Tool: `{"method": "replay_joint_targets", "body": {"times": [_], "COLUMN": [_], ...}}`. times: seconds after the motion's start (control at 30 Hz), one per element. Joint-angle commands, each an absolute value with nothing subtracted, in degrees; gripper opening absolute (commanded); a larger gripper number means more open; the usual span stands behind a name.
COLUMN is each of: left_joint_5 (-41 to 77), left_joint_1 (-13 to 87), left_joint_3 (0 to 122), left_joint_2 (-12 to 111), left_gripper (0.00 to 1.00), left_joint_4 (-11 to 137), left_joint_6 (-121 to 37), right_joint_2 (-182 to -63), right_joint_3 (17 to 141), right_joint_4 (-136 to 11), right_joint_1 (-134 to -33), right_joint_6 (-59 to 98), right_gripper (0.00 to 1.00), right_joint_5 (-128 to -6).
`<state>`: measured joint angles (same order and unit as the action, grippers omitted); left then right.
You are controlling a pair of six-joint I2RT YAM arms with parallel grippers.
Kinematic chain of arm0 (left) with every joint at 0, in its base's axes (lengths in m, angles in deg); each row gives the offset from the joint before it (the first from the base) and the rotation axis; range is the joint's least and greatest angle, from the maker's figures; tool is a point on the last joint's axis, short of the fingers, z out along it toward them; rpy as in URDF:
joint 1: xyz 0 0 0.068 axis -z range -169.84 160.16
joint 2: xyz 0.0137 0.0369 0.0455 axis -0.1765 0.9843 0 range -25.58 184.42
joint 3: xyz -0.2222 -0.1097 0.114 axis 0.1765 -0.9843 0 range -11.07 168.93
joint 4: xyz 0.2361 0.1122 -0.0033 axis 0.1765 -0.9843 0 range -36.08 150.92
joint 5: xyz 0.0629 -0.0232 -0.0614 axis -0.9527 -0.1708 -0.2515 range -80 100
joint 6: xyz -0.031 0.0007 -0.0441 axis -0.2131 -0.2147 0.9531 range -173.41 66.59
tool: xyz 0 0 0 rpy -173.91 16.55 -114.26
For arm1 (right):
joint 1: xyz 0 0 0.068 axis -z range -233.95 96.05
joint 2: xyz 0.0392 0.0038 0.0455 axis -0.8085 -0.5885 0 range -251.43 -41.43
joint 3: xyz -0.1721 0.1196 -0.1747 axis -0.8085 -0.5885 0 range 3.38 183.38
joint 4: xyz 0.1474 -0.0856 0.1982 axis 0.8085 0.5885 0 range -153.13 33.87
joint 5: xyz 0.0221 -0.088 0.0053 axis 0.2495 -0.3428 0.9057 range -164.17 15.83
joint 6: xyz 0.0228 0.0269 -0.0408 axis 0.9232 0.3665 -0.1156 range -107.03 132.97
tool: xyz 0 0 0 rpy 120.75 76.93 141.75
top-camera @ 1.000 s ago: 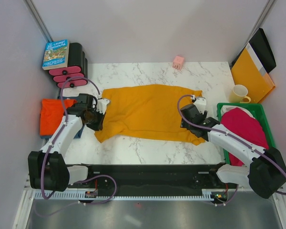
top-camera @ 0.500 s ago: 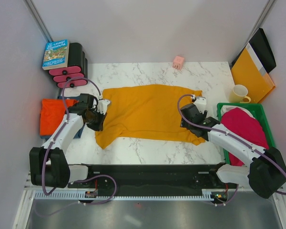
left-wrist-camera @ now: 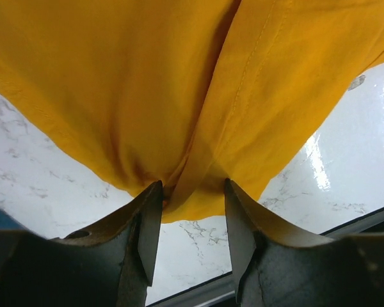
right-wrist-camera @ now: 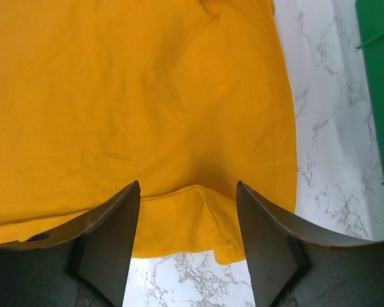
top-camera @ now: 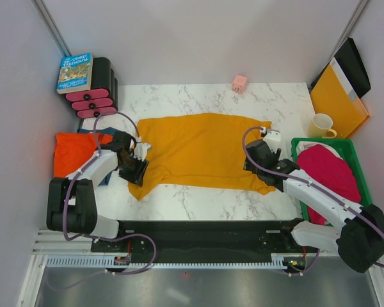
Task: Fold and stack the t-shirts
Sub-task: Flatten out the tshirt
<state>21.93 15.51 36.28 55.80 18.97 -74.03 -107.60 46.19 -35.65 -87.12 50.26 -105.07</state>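
White marble, glossy and grey-veined, makes up the table (top-camera: 179, 204), which is boxed in by plain pale walls. Two arms rise from its near edge.

The left gripper (left-wrist-camera: 192, 185) sits at the mustard-yellow shirt's (top-camera: 198, 147) 8 o'clock corner. Its jaws are parted, with a soft ridge of stitched hem bunched between them. The right gripper (right-wrist-camera: 189, 192) hovers at the shirt's 4 o'clock corner, jaws spread wide over a folded-up hem and holding nothing. That one large shirt lies spread across the table's middle, smooth cotton with a few creases.

At 9 o'clock one red-orange shirt (top-camera: 70, 153) lies folded, with a strip of dusty blue cloth (top-camera: 106, 177) showing under it. At 3 o'clock one green plastic crate (top-camera: 345, 144) holds a heaped magenta-pink shirt (top-camera: 329, 169).

Farther back, at 2 o'clock, stands one cream mug (top-camera: 321, 125) in front of a stiff yellow-orange folder (top-camera: 336, 102). One small pink block (top-camera: 240, 82) sits at 12 o'clock. At 10 o'clock one blue book (top-camera: 75, 71) leans on three black holders with pink fronts (top-camera: 96, 96).
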Motion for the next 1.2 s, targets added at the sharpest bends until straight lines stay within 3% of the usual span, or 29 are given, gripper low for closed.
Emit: {"method": "replay_joint_targets", "body": {"times": [0.0,0.07,0.23,0.47,0.53,0.57,0.6,0.77,0.83,1.0,1.17], "left_joint_5": [20.64,20.46,20.64,20.9,21.08,21.08,20.9,20.73,20.73,20.82,20.47], "left_joint_1": [15.35,15.35,15.35,15.35,15.35,15.35,15.35,15.35,15.35,15.35,15.35], "left_joint_3": [35.69,35.86,36.3,36.04,35.95,35.95,35.87,35.51,35.43,35.34,35.25], "left_joint_2": [56.59,57.3,56.78,53.52,53.34,53.26,53.08,52.73,52.64,52.29,51.42], "left_gripper": [0.49,0.45,0.16,0.16,0.21,0.3,0.32,0.36,0.32,0.02,0.02], "left_joint_4": [22.42,22.6,22.69,22.25,21.73,21.72,21.63,21.55,21.54,21.55,21.46], "left_joint_6": [-75.47,-75.39,-75.04,-74.68,-74.77,-74.77,-74.77,-74.77,-74.86,-74.95,-74.6], "right_joint_2": [-105.06,-104.62,-104.27,-105.23,-105.85,-106.11,-106.29,-106.38,-106.11,-105.41,-104.97], "right_joint_3": [45.31,45.22,44.6,44.51,44.78,45.21,45.39,45.57,45.57,45.22,45.48], "right_joint_4": [-35.1,-34.75,-34.39,-35.18,-35.53,-35.53,-35.53,-35.71,-35.71,-35.62,-35.18], "right_joint_1": [-87.26,-87.26,-87.17,-87.26,-87.26,-87.26,-87.26,-87.35,-87.35,-87.26,-87.35], "right_joint_6": [51.37,51.46,51.81,52.25,51.99,52.08,51.99,51.64,51.64,51.55,51.64], "right_gripper": [0.69,0.69,0.69,0.69,0.69,0.69,0.69,0.69,0.69,0.68,0.69], "right_joint_5": [-106.6,-106.78,-106.78,-105.9,-105.64,-105.64,-105.55,-105.29,-105.29,-105.2,-106.07]}}
